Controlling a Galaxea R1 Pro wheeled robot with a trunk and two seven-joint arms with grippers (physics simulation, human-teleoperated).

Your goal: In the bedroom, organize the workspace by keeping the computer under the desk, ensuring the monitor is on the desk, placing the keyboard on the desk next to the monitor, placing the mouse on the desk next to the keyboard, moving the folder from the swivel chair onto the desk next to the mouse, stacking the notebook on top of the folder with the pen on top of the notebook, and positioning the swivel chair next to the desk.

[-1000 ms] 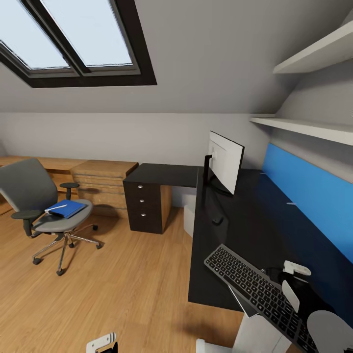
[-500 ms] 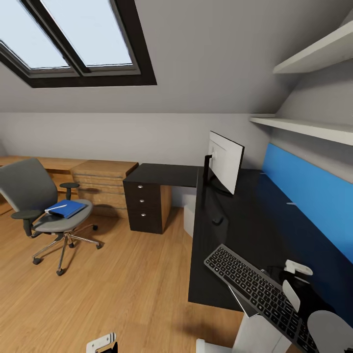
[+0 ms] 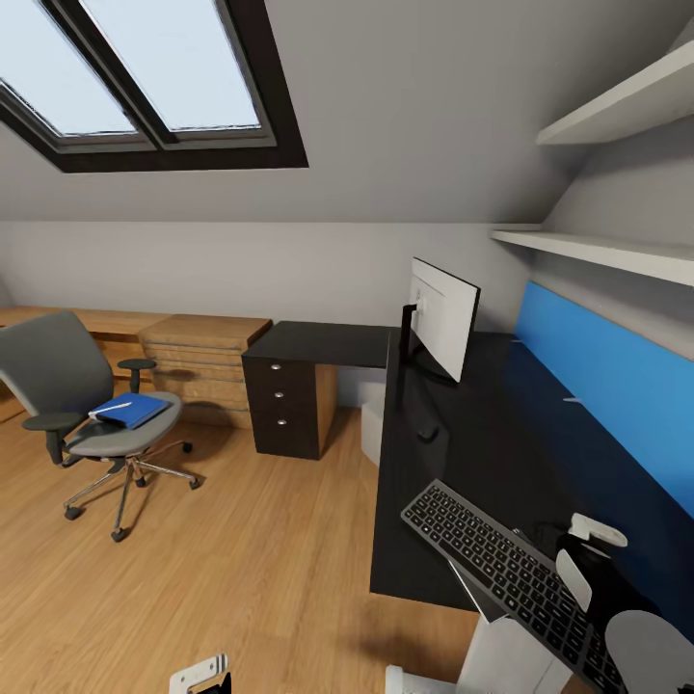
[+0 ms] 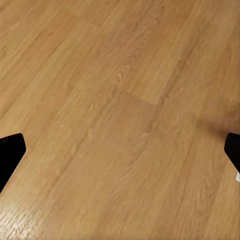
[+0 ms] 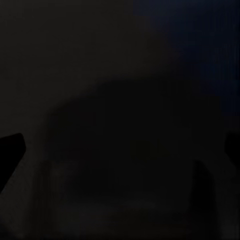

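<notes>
Nearest me, my right claw (image 3: 590, 540) hangs over the desk (image 3: 482, 424), just beside the near end of the keyboard (image 3: 506, 569). Its wrist view is nearly black, with dark fingertips at the two edges, so I judge it spread wide and holding nothing. The keyboard lies skewed at the near end of the desk, one corner apparently overhanging the front edge. My left claw (image 4: 120, 155) points down at bare wood floor (image 4: 120, 100), fingertips far apart at the frame edges, wide and empty.

Further along the desk a small dark lump, probably the mouse (image 3: 427, 434), sits well short of the monitor (image 3: 441, 318), which stands upright at the corner. Below it I see a pale box under the desk, likely the computer (image 3: 371, 434). Across the room the chair (image 3: 87, 405) stands well apart from the desk, with the folder (image 3: 132, 410) on its seat; something pale lies on the folder, but I cannot tell what.

The risks as I judge them: the keyboard is well apart from the monitor and needs shifting, and a careless push near that edge could tip it onto the floor. Sliding it forward could also knock the mouse away. The dark wrist view gives me little to judge height by.
</notes>
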